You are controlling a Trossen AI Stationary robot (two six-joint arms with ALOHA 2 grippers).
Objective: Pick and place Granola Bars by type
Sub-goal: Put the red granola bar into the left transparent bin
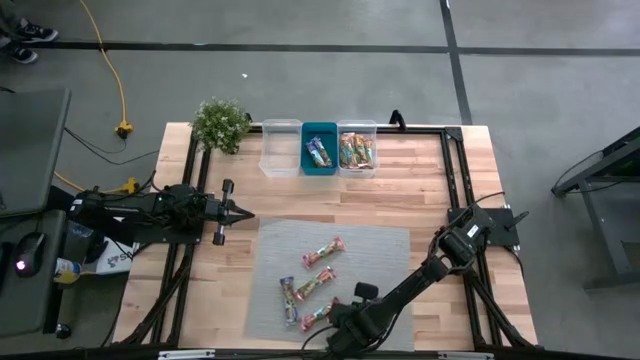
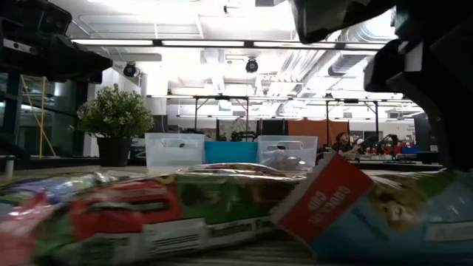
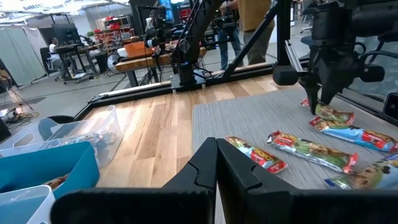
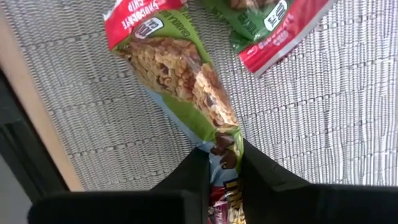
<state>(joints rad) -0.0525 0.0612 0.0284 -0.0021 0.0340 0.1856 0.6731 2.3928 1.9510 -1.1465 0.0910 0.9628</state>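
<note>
Several granola bars lie flat on the grey mat: one at the far side, one in the middle, one at the left, and a green-and-red one at the near edge. My right gripper stands over that near bar, pointing down, shut on its end. My left gripper waits at the table's left, shut, level and holding nothing. More bars sit in the teal bin and the right clear bin. My right gripper pinches the green-and-red bar's end between its two fingers, which come from above and point down. The fingers stand on either side of the wrapper's narrow end. The rest of the bar stretches away from them, lying on the mat.
Three bins stand in a row at the far edge; the left clear one looks empty. A potted plant stands at the far left corner. Another bar lies close beside the held one. Bare wood surrounds the mat.
</note>
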